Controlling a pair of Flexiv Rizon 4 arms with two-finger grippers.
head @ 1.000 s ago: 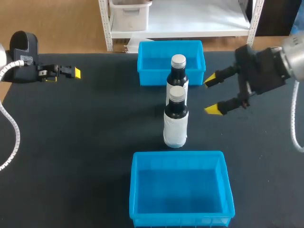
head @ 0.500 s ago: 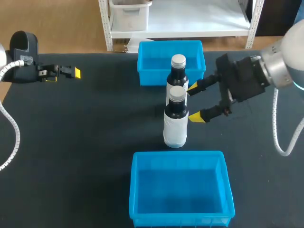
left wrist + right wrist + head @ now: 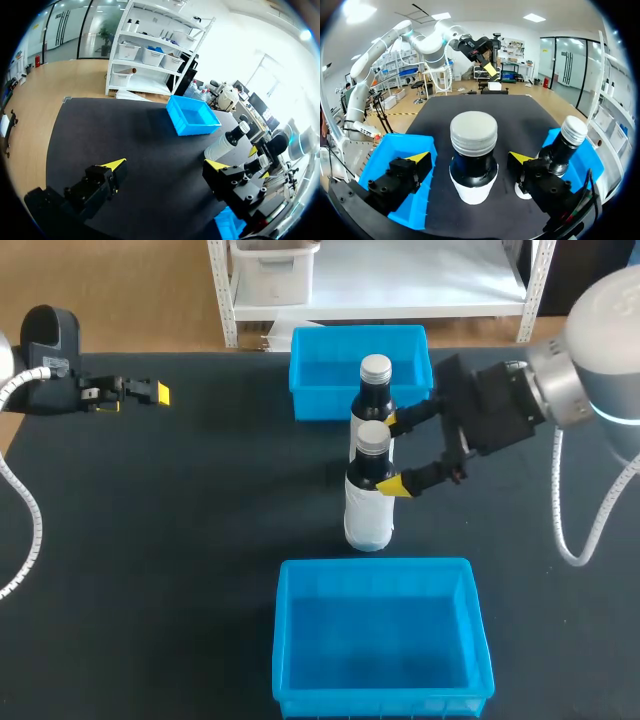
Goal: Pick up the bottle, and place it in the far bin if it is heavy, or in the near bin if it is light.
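Two dark bottles with silver caps and white labels stand mid-table: the near bottle (image 3: 370,495) and the far bottle (image 3: 374,392) just behind it. My right gripper (image 3: 393,455) comes in from the right, open, its yellow tips on either side of the near bottle's neck without touching it. In the right wrist view the near bottle (image 3: 473,155) stands between the fingers of the right gripper (image 3: 470,159), and the far bottle (image 3: 564,145) is just outside one finger. My left gripper (image 3: 152,393) rests at the table's far left, open and empty, as does the left gripper (image 3: 165,164) in its own view.
The far blue bin (image 3: 302,375) sits right behind the far bottle, and the near blue bin (image 3: 284,640) lies in front of the near bottle. Both bins look empty. The left wrist view shows the far bin (image 3: 192,116) and the bottles (image 3: 227,142) across the dark mat.
My right gripper has moved left and slightly nearer, from beside the bottles to straddling the near bottle's neck, staying open. The left arm and both bottles have not moved.
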